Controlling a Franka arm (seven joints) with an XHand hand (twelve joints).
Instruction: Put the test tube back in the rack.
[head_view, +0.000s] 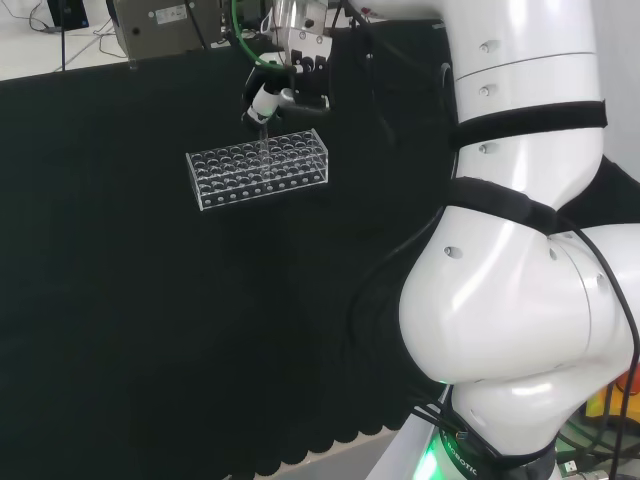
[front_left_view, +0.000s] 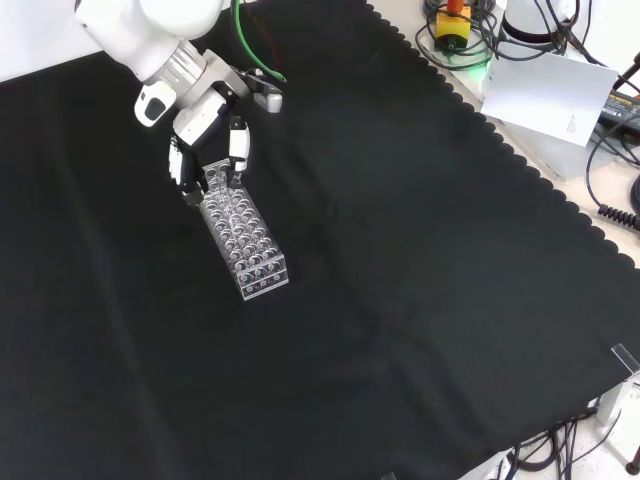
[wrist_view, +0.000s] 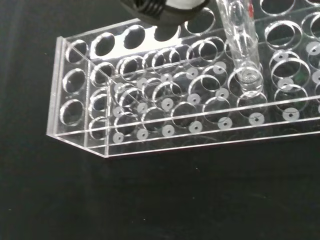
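1. The test tube (wrist_view: 240, 40) hangs upright over the clear rack (wrist_view: 165, 115), and in the wrist view its rounded bottom is already down through one of the top-plate holes, partway into the frame.
2. It looks like thin clear glass or plastic: light, stiff, slick and probably easy to crack if it knocks the hole's edge, so the upper end is the place to hold it, leaving the lower length free to slide in.
3. The hand (front_left_view: 205, 135) sits over the rack's far end in the front view, fingers (front_left_view: 239, 143) curled downward.
4. Those fingers appear to pinch the tube near its top; the contact itself is hard to make out, so that is a judgement.
5. In the head view the hand (head_view: 268, 100) hovers just above the rack (head_view: 257, 168) on the black cloth (head_view: 150, 330).
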